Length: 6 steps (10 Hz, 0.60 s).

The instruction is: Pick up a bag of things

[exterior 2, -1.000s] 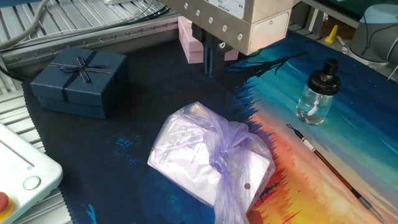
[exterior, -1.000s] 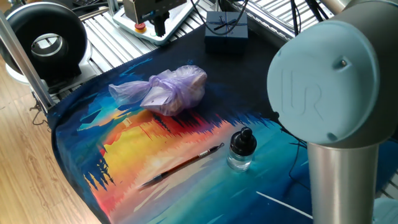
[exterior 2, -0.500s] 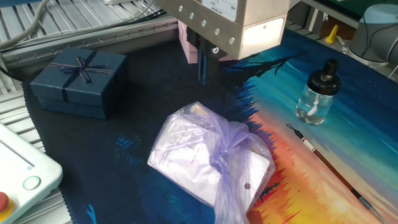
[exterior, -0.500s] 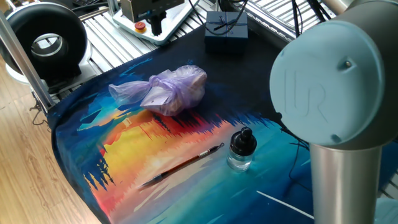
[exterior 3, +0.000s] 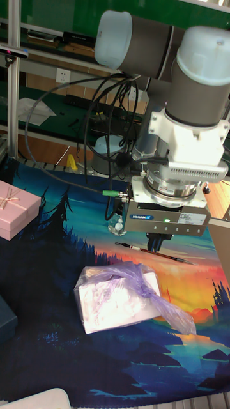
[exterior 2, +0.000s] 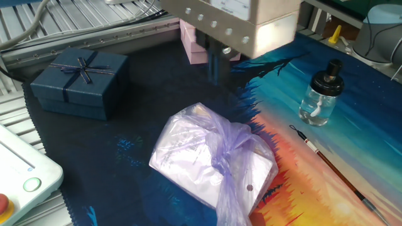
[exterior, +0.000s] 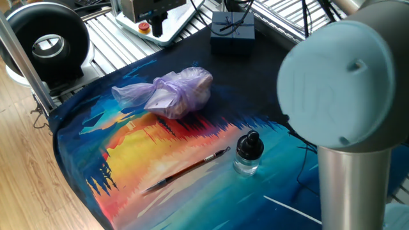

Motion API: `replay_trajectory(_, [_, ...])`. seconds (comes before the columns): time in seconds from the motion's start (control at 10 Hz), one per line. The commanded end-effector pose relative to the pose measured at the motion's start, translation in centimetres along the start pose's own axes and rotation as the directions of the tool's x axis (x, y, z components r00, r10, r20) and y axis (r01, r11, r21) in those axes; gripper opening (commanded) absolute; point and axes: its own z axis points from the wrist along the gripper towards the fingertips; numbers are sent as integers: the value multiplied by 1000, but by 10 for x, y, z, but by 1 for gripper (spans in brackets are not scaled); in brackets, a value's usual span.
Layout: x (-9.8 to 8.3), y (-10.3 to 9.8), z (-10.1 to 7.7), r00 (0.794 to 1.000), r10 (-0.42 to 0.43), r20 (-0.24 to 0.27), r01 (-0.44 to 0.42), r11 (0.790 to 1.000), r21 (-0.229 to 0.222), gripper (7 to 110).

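The bag of things [exterior 2: 210, 157] is a pale lilac, knotted plastic bag lying on the dark part of the painted cloth, with its wrinkly tail pointing toward the orange area. It also shows in the first fixed view as the bag [exterior: 172, 92] and in the tall view as the bag [exterior 3: 118, 297]. My gripper [exterior 2: 213, 66] hangs above the cloth just beyond the bag, apart from it. Its dark fingers look pressed together with nothing between them. In the tall view the gripper [exterior 3: 157, 243] sits beyond the bag's far right side.
A dark navy gift box [exterior 2: 78, 81] stands left of the bag, and a pink box [exterior 2: 191, 44] sits behind the gripper. A glass bottle with a black cap [exterior 2: 320, 94] and a paintbrush [exterior 2: 333, 169] lie to the right. A white button panel [exterior 2: 25, 176] is at the near left.
The gripper drifted slightly right, staying above the cloth beyond the bag. The bag has not moved.
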Motion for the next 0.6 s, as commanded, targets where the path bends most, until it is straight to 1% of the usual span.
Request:
replay_trajectory(0.0, [-9, 4, 55, 995, -75, -60, 77, 997, 17, 7])
replay_trajectory(0.1, [-18, 7, 89, 995, -96, -39, 96, 995, 8, 7])
replay_trajectory(0.2, [-23, 3, 110, 993, -116, -29, 117, 993, 20, 7])
replay_trajectory(0.3, [-22, -1, 124, 989, -147, -27, 148, 989, 29, 7])
replay_trajectory(0.4, [-9, -2, 131, 987, -158, -40, 160, 986, 40, 7])
replay_trajectory(0.5, [6, -5, 131, 983, -172, -66, 175, 984, 41, 7])
